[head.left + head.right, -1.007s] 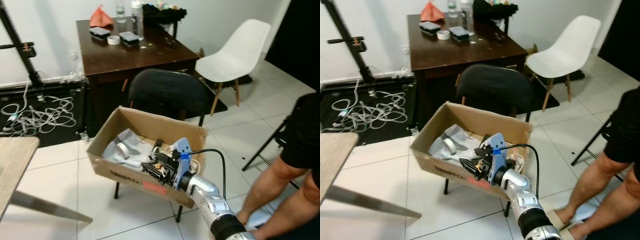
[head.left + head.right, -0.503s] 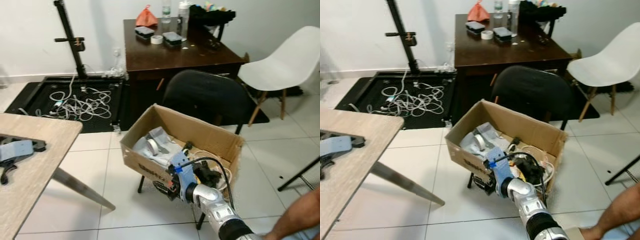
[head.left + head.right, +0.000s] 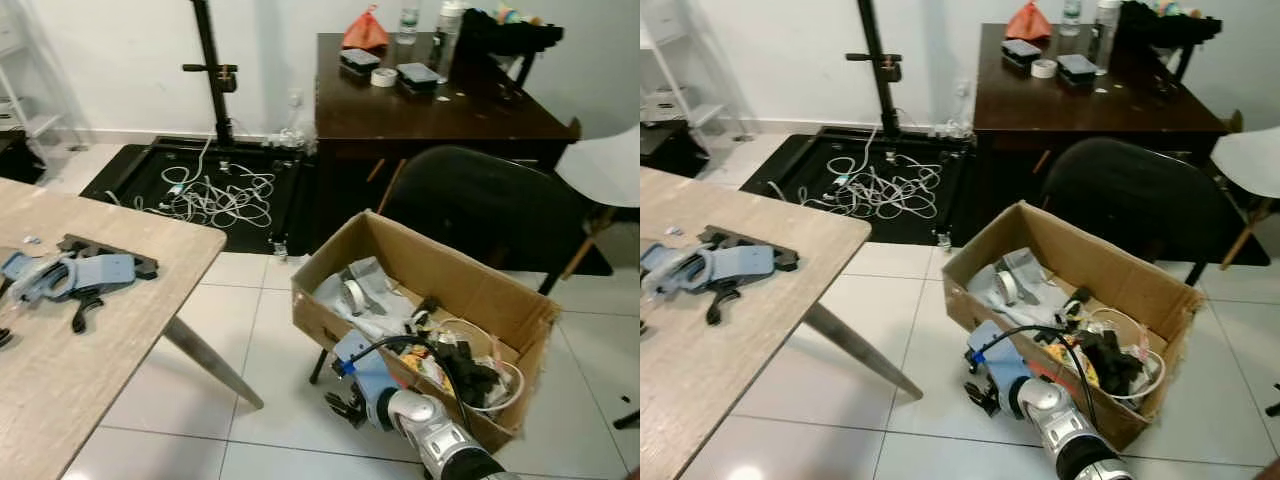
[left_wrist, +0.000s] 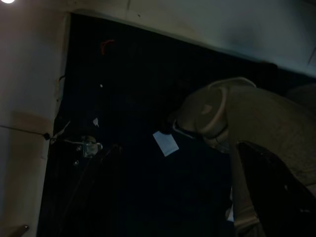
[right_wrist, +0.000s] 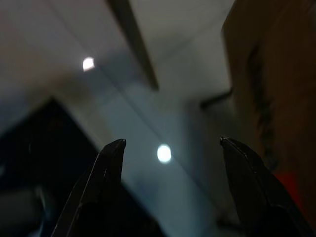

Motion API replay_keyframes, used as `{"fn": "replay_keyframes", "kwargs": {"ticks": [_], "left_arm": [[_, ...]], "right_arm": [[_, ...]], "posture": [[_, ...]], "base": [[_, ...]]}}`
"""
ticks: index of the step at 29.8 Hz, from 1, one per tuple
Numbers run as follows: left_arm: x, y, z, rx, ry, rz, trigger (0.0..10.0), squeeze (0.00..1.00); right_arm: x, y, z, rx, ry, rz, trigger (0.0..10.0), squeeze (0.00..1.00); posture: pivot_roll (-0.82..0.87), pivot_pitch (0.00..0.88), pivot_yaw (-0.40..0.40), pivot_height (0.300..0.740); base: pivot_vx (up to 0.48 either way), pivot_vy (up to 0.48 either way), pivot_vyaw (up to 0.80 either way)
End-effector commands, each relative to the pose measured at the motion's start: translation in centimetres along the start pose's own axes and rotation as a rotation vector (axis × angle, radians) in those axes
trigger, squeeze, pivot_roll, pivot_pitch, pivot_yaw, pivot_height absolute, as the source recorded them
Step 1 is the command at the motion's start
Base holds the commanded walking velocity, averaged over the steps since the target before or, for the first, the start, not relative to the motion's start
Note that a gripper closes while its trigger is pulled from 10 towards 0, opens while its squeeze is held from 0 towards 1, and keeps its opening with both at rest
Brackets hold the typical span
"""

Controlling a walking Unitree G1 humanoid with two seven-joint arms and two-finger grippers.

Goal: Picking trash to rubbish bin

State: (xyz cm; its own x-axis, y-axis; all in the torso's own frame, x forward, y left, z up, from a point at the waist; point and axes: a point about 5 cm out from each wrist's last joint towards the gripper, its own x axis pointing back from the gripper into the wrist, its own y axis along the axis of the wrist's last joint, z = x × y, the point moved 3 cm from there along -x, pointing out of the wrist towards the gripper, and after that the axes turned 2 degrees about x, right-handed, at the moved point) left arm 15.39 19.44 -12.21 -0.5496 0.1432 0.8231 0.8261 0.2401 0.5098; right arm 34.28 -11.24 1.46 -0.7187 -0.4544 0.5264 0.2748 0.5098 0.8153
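Lowered right pincer [image 5: 170, 192], empty, beside corrugated cardboard box [image 3: 505, 300].

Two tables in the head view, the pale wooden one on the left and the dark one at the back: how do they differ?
The pale table has a light wood-grain top; the dark table is deep brown. The pale one stands on a slanted leg near the camera, while the dark one sits against the far wall behind the black chair. The pale one holds blue-grey tools; the dark one holds bottles, a tape roll and an orange bag. Both are cluttered.
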Motion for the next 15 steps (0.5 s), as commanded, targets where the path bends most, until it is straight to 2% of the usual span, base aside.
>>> {"fn": "replay_keyframes", "kwargs": {"ticks": [1,2,3,4,6,7,8,9,11,12,13,14,15], "left_arm": [[0.2,-1.4,0.1,0.01,0.011,0.044,10.0,0.0],[0.2,-1.4,0.1,0.01,0.011,0.044,10.0,0.0],[0.2,-1.4,0.1,0.011,0.013,0.045,10.0,0.0],[0.2,-1.4,0.1,0.011,0.013,0.045,10.0,0.0],[0.3,-1.6,0.2,0.009,0.017,0.053,10.0,0.0],[0.3,-1.6,0.2,0.009,0.017,0.053,10.0,0.0],[0.3,-1.7,0.3,0.007,0.02,0.06,10.0,0.0],[0.3,-1.7,0.3,0.007,0.02,0.06,10.0,0.0],[0.4,-1.9,0.4,0.004,0.024,0.066,10.0,0.0],[0.4,-1.9,0.4,0.004,0.024,0.066,10.0,0.0],[0.4,-2.0,0.4,0.001,0.028,0.071,10.0,0.0],[0.4,-2.0,0.4,0.001,0.028,0.071,10.0,0.0],[0.4,-2.0,0.5,0.002,0.031,0.075,10.0,0.0]], "right_arm": [[0.7,-3.5,0.8,-0.023,0.0,0.114,10.0,0.0],[0.7,-3.5,0.8,-0.023,0.0,0.114,10.0,0.0],[1.3,-5.5,0.9,-0.058,-0.015,0.172,10.0,0.0],[1.3,-5.5,0.9,-0.058,-0.015,0.172,10.0,0.0],[3.2,-9.9,1.2,-0.126,-0.065,0.31,10.0,0.0],[3.2,-9.9,1.2,-0.126,-0.065,0.31,10.0,0.0],[5.0,-13.2,1.6,-0.183,-0.107,0.418,10.0,0.0],[5.0,-13.2,1.6,-0.183,-0.107,0.418,10.0,0.0],[6.3,-15.3,2.3,-0.214,-0.124,0.487,10.0,0.0],[6.3,-15.3,2.3,-0.214,-0.124,0.487,10.0,0.0],[8.0,-17.9,3.6,-0.247,-0.134,0.58,10.0,0.0],[8.0,-17.9,3.6,-0.247,-0.134,0.58,10.0,0.0],[9.0,-19.2,4.5,-0.25,-0.131,0.636,10.0,0.0]], "posture": [[-0.1,0.195,0.023,0.74],[-0.1,0.195,0.023,0.74],[-0.1,0.194,0.024,0.74],[-0.1,0.194,0.024,0.74],[-0.1,0.197,0.027,0.74],[-0.1,0.197,0.027,0.74],[-0.1,0.198,0.027,0.74],[-0.1,0.198,0.027,0.74],[-0.1,0.2,0.027,0.74],[-0.1,0.2,0.027,0.74],[-0.1,0.2,0.027,0.74],[-0.1,0.2,0.027,0.74],[-0.1,0.201,0.027,0.74]], "base": [[0.0,0.0,0.74],[0.0,0.0,0.74],[0.0,0.0,0.74],[0.0,0.0,0.74],[0.0,0.0,0.74],[0.0,0.0,0.74],[0.0,0.0,0.73],[0.0,0.0,0.73],[0.0,0.0,0.73],[0.0,0.0,0.73],[0.0,0.0,0.73],[0.0,0.0,0.73],[0.0,0.0,0.73]]}}
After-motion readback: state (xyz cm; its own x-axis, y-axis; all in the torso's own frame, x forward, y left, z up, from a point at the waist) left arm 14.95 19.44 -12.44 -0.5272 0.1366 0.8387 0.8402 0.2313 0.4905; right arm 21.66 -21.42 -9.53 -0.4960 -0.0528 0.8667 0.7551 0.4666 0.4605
